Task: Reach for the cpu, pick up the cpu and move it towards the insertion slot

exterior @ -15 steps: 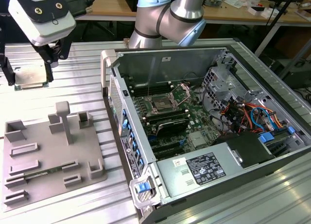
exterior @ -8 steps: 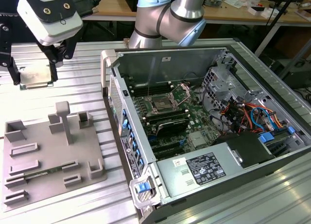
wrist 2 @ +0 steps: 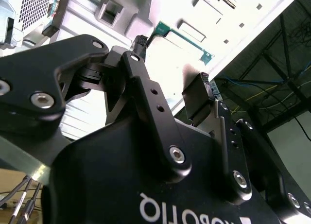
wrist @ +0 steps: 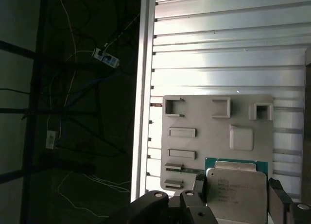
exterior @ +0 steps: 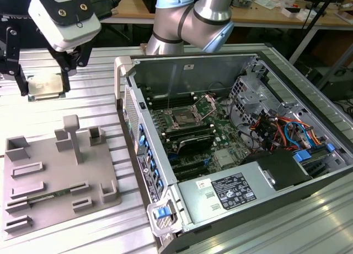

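While clamped on the cpu (exterior: 44,86), hand (exterior: 45,83) raised above tray (exterior: 33,204), well apart from insertion slot (exterior: 185,118)

The insertion slot (exterior: 183,119) lies uncovered in the open computer case (exterior: 237,61), centre of the exterior view, free from above. The case's near wall (exterior: 138,138) stands between it and the gripper (exterior: 47,80) holding the cpu (exterior: 44,87) at upper left. Lower left, the grey tray's (exterior: 33,204) raised blocks (exterior: 71,135) jut upward; the robot arm (exterior: 190,17) crosses behind.
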